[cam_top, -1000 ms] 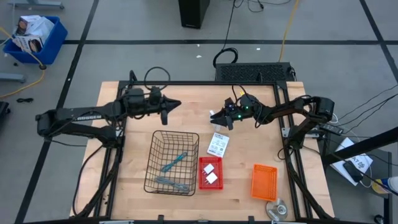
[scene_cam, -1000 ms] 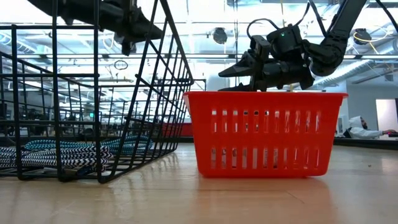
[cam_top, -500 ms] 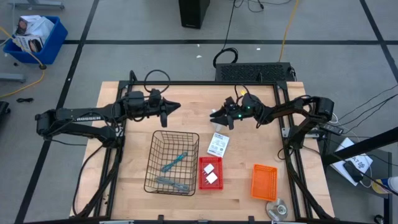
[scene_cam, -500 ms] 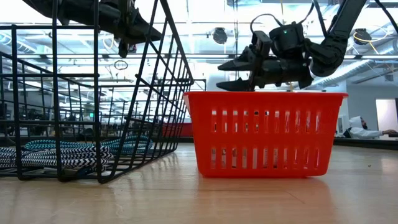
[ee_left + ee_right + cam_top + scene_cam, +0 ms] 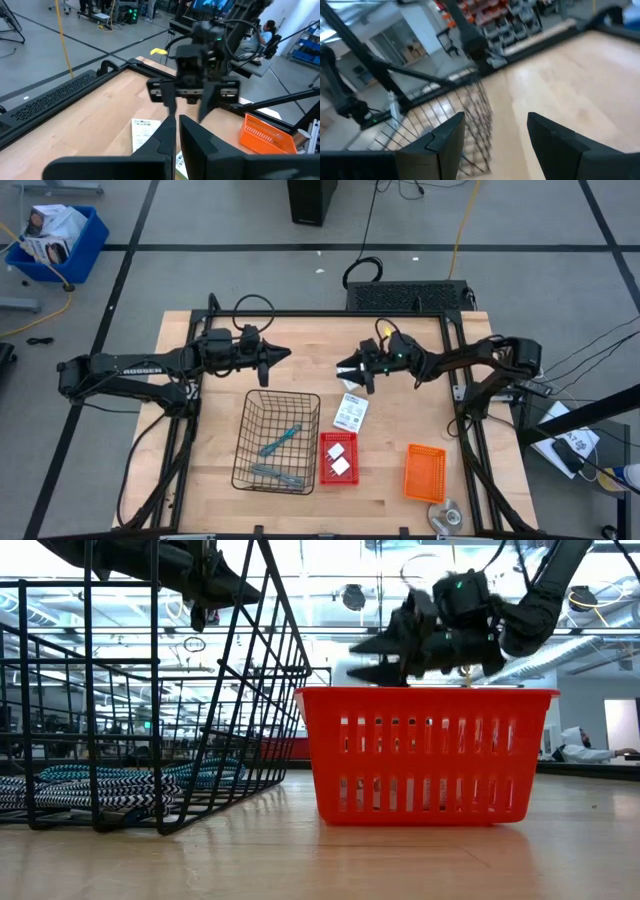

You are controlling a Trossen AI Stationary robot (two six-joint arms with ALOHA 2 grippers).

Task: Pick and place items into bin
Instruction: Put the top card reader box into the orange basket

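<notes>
Near edge of the light wooden desk (image 5: 200, 510): round silver disc (image 5: 446, 514), not part of the job. Just behind it, empty orange slotted plastic bin (image 5: 424, 471). Small red slotted plastic bin (image 5: 338, 458) already holds two small white blocks (image 5: 338, 458). Black wire basket (image 5: 277, 441) beside it holds two bundles of teal and grey braided cord (image 5: 280, 440).

Only item not yet binned: flat white cards with green print (image 5: 351, 411), lying on the desk just behind the red bin, between basket and right arm.

Right tool (image 5: 351, 370) hangs above the desk just past the cards, fingers parted, gripping nothing. In the right wrist view the gap between the dark fingers (image 5: 445, 142) is plainly empty. Left tool (image 5: 278, 354) hovers behind the basket, fingers (image 5: 165, 137) pressed together, nothing in them; looks like it's waiting.

Step in hand, my read: right arm lining up for the cards.

Next move calls for dropping low over the cards, fingers straddling one edge. They lie flat, so a pinch may slip or lift only the top one. Then carry to a bin.
</notes>
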